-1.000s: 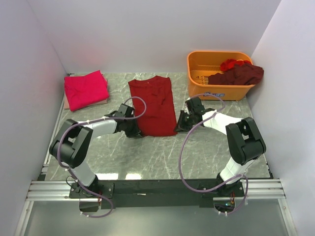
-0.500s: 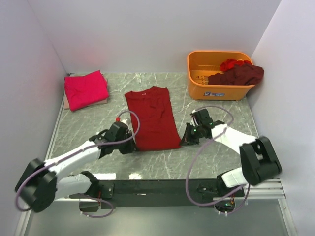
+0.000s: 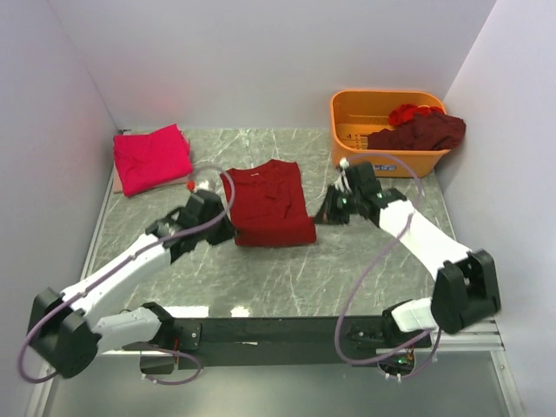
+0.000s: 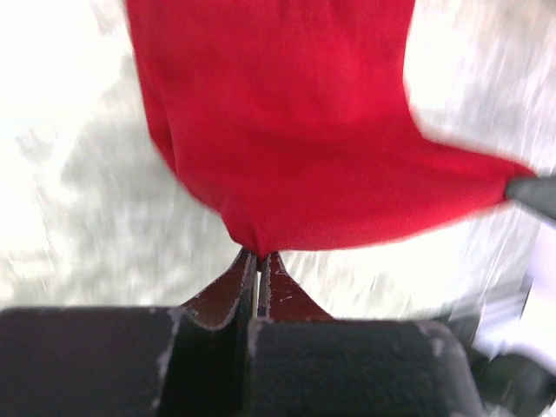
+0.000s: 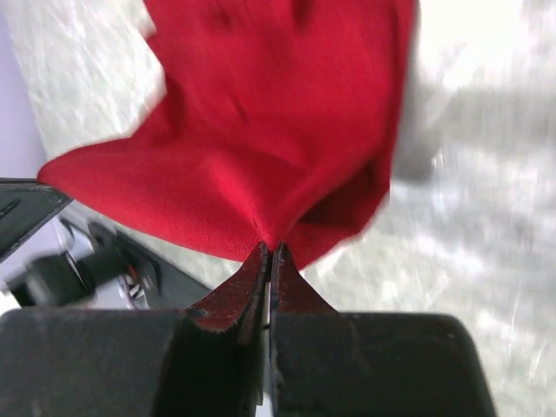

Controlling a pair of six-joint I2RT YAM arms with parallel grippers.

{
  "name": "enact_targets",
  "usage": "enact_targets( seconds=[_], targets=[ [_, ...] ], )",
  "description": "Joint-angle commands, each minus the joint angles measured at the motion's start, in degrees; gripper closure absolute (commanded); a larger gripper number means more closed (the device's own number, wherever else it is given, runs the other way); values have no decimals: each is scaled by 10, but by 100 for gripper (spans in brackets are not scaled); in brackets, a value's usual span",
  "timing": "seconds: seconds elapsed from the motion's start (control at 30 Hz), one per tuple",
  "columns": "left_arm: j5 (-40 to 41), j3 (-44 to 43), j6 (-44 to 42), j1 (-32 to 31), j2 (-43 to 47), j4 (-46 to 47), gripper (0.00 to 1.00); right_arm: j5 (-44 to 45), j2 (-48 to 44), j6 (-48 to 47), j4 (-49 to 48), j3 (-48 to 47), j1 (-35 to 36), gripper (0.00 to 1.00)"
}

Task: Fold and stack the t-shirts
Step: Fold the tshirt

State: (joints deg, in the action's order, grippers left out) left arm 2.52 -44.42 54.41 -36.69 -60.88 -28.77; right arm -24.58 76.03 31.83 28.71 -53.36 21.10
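Marble tabletop [image 3: 278, 278] lay beneath the crimson t-shirt [image 3: 271, 204], its near corners clamped tight by left gripper [image 4: 258, 257] and right gripper [image 5: 268, 250].

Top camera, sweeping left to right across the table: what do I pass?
pink t-shirt → left gripper → crimson t-shirt → right gripper → orange basket

A red t-shirt [image 5: 278, 130] is pinched at its edge between the closed right gripper [image 5: 268, 254] at lower centre, above marbled table [image 5: 486, 226].
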Motion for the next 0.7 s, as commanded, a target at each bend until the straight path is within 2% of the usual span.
enact_targets(
  seconds=[0.0, 0.1, 0.23, 0.47, 0.6, 0.67],
  targets=[
    [58, -70, -21, 62, -54, 16, 100, 36, 54, -19, -3, -84, -4, 100],
    [56, -107, -50, 87, -95, 54, 99, 63, 100, -18, 4, -161, -8, 100],
    [49, -178, -77, 116, -157, 63, 99, 34, 193, -35, 21, -281, -13, 100],
    [47, -289, -110, 162, -278, 62, 99, 51, 342, -48, 57, -462, -26, 100],
    [6, -340, -127, 193, -357, 75, 99, 34, 426, -49, 43, -554, -39, 100],
    [3, -375, -131, 202, -409, 86, 99, 23, 475, -52, -6, -598, -40, 100]
  ],
)
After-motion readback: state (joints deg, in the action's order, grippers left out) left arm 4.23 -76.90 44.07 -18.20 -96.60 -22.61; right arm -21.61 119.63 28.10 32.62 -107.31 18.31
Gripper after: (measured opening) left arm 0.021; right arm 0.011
